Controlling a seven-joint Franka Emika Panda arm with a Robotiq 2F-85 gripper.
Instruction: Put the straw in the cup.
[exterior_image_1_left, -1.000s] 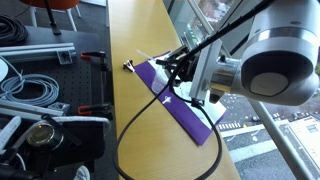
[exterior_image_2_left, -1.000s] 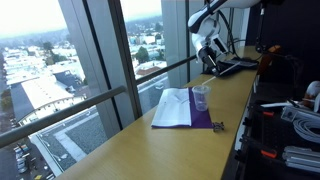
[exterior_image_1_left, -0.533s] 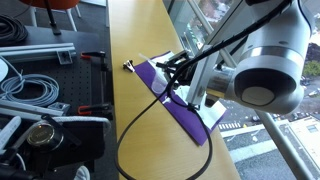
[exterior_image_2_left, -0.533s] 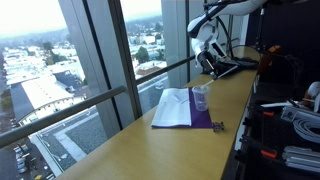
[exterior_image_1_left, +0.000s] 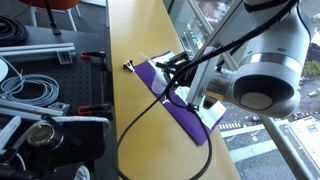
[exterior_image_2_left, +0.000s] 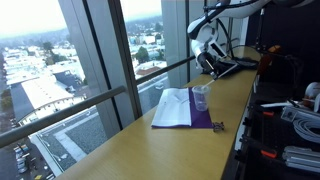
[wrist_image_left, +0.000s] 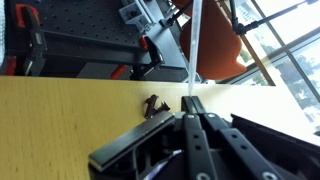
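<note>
Because the gripper (wrist_image_left: 190, 108) has its fingers pressed together partway along the straw (wrist_image_left: 194, 45), the long free length ahead of it may sway. It could then miss or tip the clear cup (exterior_image_2_left: 200, 97), which stands lower than the gripper and apart from it.

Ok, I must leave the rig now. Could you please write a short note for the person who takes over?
The pincer is shut on the straw, which sticks out past the fingertips in the wrist view.
The cup stands upright on the purple cloth, apart from the pincer, with the straw's lower end at its mouth.
Done: the straw is picked up.
Left: lower the straw into the cup, release.
</note>
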